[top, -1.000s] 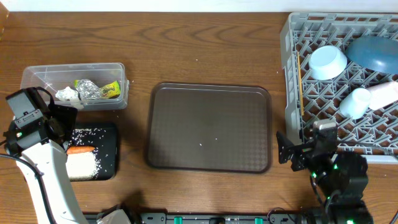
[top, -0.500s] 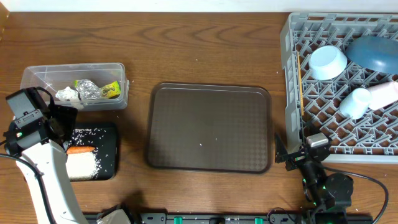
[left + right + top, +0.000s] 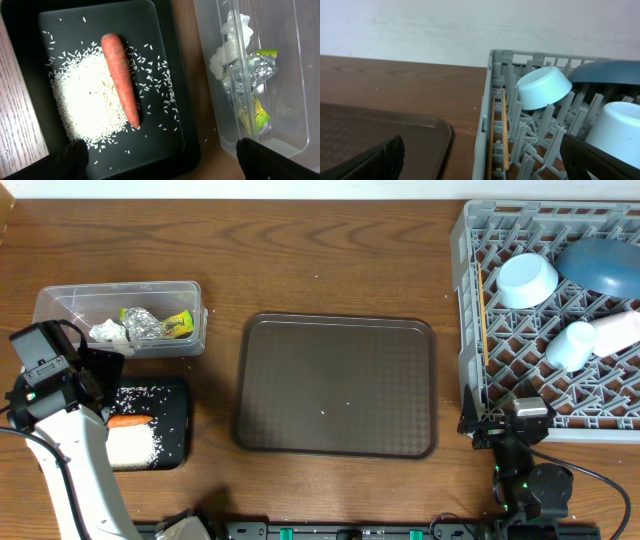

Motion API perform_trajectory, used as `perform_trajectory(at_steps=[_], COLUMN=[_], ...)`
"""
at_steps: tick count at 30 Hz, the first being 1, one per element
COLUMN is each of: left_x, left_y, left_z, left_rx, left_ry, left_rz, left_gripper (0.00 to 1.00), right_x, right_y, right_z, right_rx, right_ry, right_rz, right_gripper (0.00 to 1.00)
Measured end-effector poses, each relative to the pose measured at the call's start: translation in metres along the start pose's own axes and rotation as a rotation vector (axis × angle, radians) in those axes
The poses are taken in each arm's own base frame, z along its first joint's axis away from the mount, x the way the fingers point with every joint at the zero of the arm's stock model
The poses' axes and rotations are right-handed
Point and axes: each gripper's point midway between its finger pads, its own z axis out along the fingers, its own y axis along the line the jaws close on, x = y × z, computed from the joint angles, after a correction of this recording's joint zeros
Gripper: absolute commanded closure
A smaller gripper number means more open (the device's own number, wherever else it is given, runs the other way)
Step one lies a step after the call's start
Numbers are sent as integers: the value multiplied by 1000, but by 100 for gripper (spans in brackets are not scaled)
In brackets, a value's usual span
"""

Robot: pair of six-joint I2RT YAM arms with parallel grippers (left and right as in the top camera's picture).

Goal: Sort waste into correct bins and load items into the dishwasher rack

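Observation:
White rice (image 3: 92, 102) and an orange carrot (image 3: 120, 77) lie in the black tray (image 3: 165, 45). A crumpled wrapper (image 3: 235, 60) and a yellow-green packet (image 3: 255, 112) sit in the clear tub (image 3: 120, 295). My left gripper (image 3: 165, 165) hangs open and empty above the black tray. In the grey rack (image 3: 470, 240) are a dark-blue bowl (image 3: 600, 265), a light-blue bowl (image 3: 527, 280), two pale cups (image 3: 572, 345) and chopsticks (image 3: 499, 130) along its left wall. My right gripper (image 3: 487, 167) is open and empty at the rack's front left corner.
A large brown serving tray (image 3: 338, 385) lies in the middle of the table, between the bins and the rack. My left arm (image 3: 70, 450) covers the black tray's left part. A pale wall (image 3: 470, 25) stands behind the table.
My right arm has moved slightly to the right, its gripper staying by the rack's front left corner. The left arm and all objects are unmoved.

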Motion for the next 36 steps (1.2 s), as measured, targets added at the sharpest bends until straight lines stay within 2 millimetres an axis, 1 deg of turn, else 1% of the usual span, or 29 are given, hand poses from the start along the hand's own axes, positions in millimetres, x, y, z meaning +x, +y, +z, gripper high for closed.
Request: perform_trajectory(at_steps=[5, 11, 36], left_x=[0, 0, 0], left_y=[0, 0, 0], left_z=[0, 0, 0], left_rx=[0, 0, 0], left_ry=[0, 0, 0], left_rz=[0, 0, 0], left_gripper=[2, 2, 2], right_x=[0, 0, 0], right_y=[-1, -1, -1], right_z=[0, 0, 0], right_rx=[6, 7, 7], right_ry=[1, 1, 1], right_rz=[-65, -94, -101], right_gripper=[1, 1, 1])
